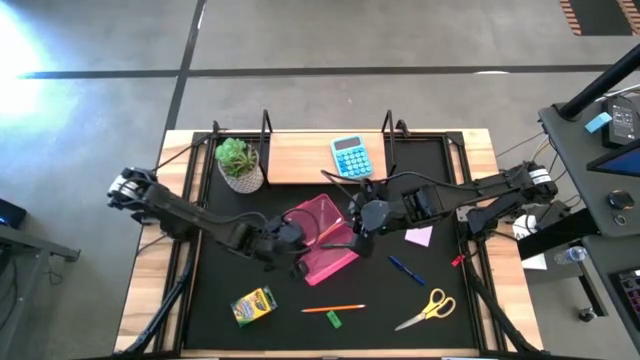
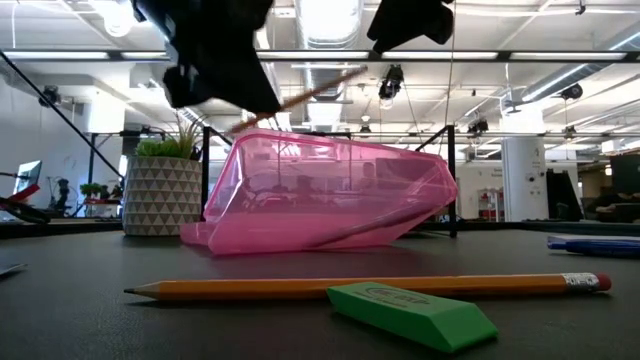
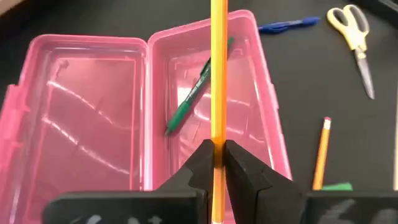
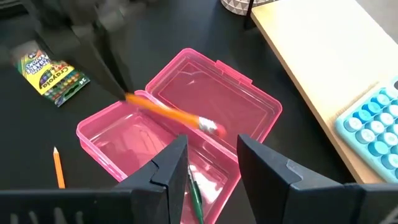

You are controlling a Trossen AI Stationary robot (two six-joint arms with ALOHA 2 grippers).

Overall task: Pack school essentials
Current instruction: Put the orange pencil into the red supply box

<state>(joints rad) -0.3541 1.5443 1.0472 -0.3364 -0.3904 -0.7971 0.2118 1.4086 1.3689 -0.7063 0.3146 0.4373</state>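
An open pink pencil case [image 1: 322,240] lies mid-table, and a green pen [image 3: 194,93] rests inside one half. My left gripper [image 3: 218,163] hovers over the case's near-left side, shut on an orange pencil [image 3: 218,74]. My right gripper [image 4: 211,169] hangs open above the case's far-right side, touching nothing. On the mat near the front edge lie a second orange pencil [image 1: 333,308], a green block [image 1: 334,321], a crayon box [image 1: 253,305], yellow-handled scissors [image 1: 428,308] and a blue pen [image 1: 405,270]. My left gripper pinches the orange pencil's shaft [image 3: 218,146] between its two fingers. The pencil runs forward past the fingertips, and its eraser end [image 4: 210,127] points out over the case. It is lifted clear above the open case and tilted, as the low view shows [image 2: 300,100].
A potted plant [image 1: 239,165] and a light-blue calculator [image 1: 351,157] stand at the far side by the wooden board. A pink note [image 1: 419,236] lies to the right of the case. Bare black mat [image 1: 220,270] shows to the left of the case.
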